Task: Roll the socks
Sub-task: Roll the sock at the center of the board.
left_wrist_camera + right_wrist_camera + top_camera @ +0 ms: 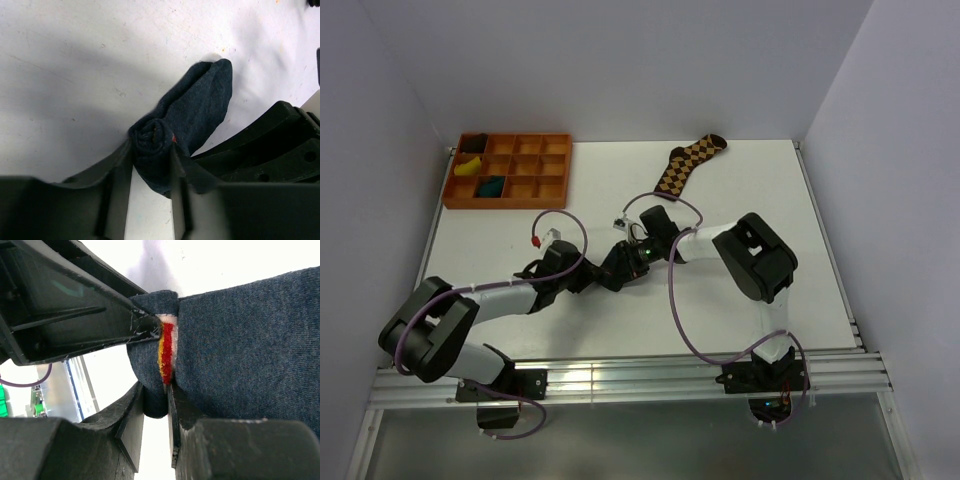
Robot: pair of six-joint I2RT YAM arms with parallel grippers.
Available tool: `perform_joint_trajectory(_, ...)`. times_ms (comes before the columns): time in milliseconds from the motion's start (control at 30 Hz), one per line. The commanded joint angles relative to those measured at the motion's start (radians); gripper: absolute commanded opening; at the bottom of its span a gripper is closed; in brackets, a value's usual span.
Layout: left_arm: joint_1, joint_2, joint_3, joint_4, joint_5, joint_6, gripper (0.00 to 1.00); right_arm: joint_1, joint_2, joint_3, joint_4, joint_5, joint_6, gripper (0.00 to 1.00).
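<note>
Pinching from both sides, the left gripper (150,150) clasps the rolled end of a dark navy fabric sock (200,105), whose unrolled part lies flat on the white table (75,75) near its middle. The right gripper (156,400) is clenched on the same roll, just beside a red, yellow and white woven patch (166,352).
</note>
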Motion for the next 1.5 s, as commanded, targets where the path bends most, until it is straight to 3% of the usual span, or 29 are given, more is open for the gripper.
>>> perform_joint_trajectory(0, -0.001, 0.032, -0.020, -0.030, -0.028, -0.005, 0.32, 0.005, 0.038, -0.018, -0.133, 0.093, -0.019, 0.00)
perform_joint_trajectory(167, -0.013, 0.072, 0.010, -0.062, -0.017, 0.020, 0.15, 0.007, -0.033, -0.047, -0.119, 0.169, -0.038, 0.04)
perform_joint_trajectory(267, -0.021, 0.083, 0.039, -0.083, -0.010, 0.044, 0.08, 0.011, -0.087, -0.076, -0.116, 0.227, -0.051, 0.15)
perform_joint_trajectory(300, -0.024, 0.086, 0.059, -0.091, -0.010, 0.053, 0.05, 0.019, -0.103, -0.086, -0.082, 0.250, -0.057, 0.23)
perform_joint_trajectory(667, -0.072, 0.132, 0.229, -0.300, -0.045, 0.182, 0.00, 0.143, -0.426, -0.286, 0.125, 0.664, -0.146, 0.55)
perform_joint_trajectory(1000, -0.085, 0.169, 0.339, -0.404, -0.046, 0.247, 0.00, 0.342, -0.537, -0.342, 0.194, 1.033, -0.328, 0.61)
perform_joint_trajectory(1467, -0.087, 0.190, 0.375, -0.436, -0.016, 0.258, 0.00, 0.551, -0.308, -0.236, 0.200, 1.360, -0.454, 0.61)
